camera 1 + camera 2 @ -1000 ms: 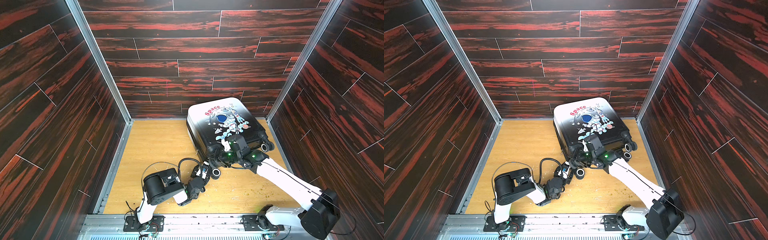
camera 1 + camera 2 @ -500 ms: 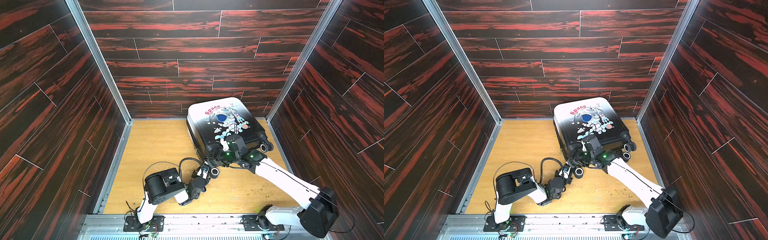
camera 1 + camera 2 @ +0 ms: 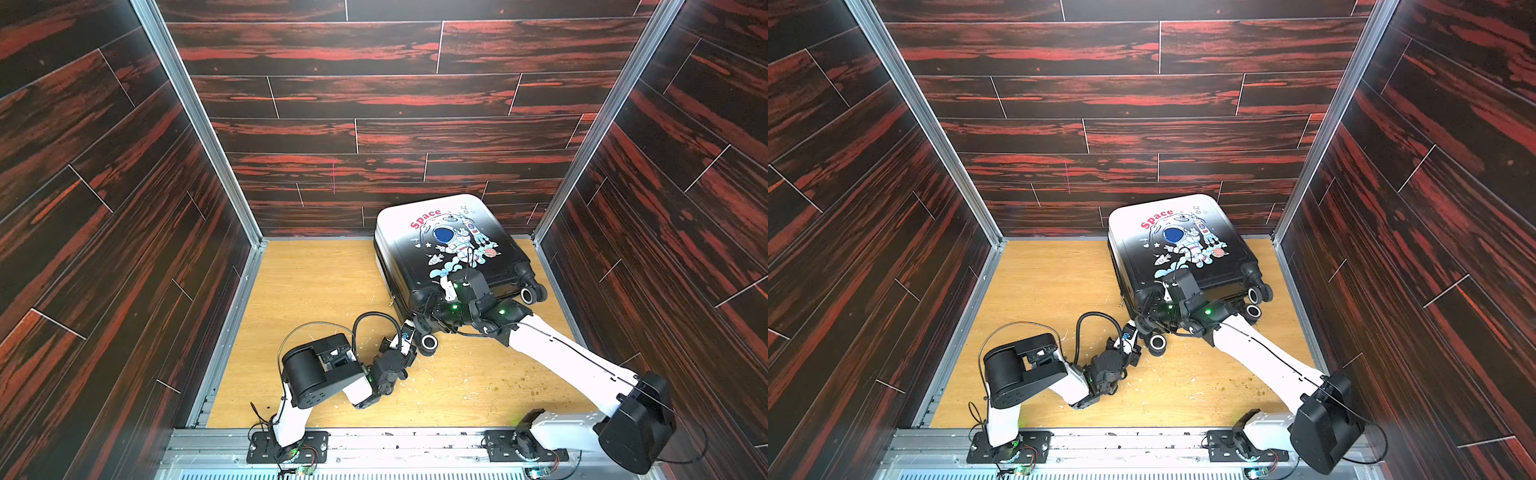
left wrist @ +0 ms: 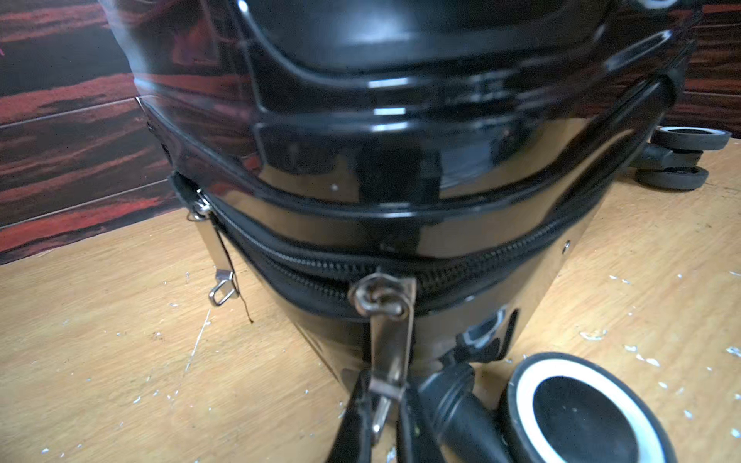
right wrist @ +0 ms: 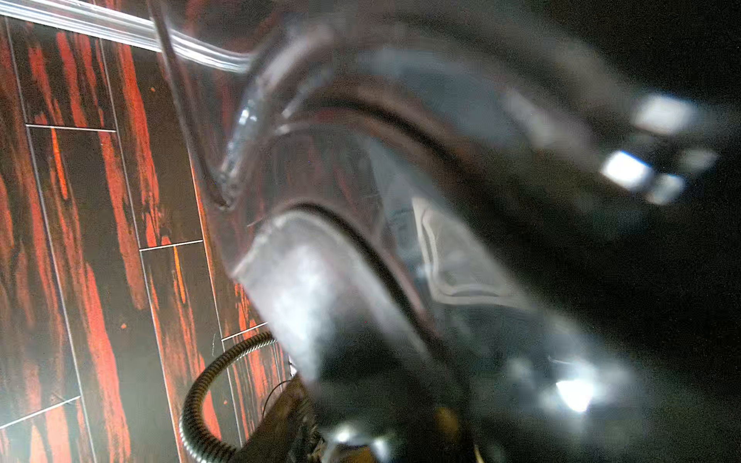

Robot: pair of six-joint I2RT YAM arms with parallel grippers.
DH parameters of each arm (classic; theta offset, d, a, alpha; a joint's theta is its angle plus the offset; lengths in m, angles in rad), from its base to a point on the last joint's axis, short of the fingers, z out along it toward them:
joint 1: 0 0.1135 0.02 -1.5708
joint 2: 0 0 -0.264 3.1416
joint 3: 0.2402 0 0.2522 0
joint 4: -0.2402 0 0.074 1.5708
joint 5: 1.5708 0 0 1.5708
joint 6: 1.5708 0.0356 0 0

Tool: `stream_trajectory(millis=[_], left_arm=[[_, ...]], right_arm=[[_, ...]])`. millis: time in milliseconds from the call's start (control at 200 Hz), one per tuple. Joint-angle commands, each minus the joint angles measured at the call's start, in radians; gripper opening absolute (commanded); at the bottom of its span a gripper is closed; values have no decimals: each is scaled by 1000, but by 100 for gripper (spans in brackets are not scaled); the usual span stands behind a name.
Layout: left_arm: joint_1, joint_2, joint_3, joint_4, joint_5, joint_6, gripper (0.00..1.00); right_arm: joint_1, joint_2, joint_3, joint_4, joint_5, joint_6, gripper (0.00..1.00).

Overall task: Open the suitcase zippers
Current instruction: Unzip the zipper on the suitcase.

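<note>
A: Where does the suitcase (image 3: 415,232) lie?

B: Flat on the wooden floor (image 3: 316,291), right of centre in both top views, its far end close to the back wall.

A: And the arms?

B: The right gripper (image 3: 430,301) rests on the near corner of the shell; I cannot tell how its jaws stand. The left gripper (image 4: 383,391) is pinched onto the pull tab (image 4: 391,344).

A: How should it pull?

B: I'd pull along the zipper track (image 4: 304,266), never outward.

A: Room?

B: A wheel (image 4: 581,417) crowds the lower right of the left wrist view. The lower left is bare floor, past the second tab (image 4: 218,256).
</note>
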Motion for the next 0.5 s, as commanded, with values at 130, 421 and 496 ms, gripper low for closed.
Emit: stream_trajectory(millis=[130, 421, 496], left_arm=[[14, -114, -29, 71, 26, -11, 0], [-83, -104, -36, 71, 29, 136, 0], [-95, -94, -33, 71, 11, 166, 0]], right_arm=[[54, -5, 64, 34, -124, -90, 17], [51, 59, 137, 34, -158, -102, 17], [51, 80, 164, 28, -159, -103, 17]])
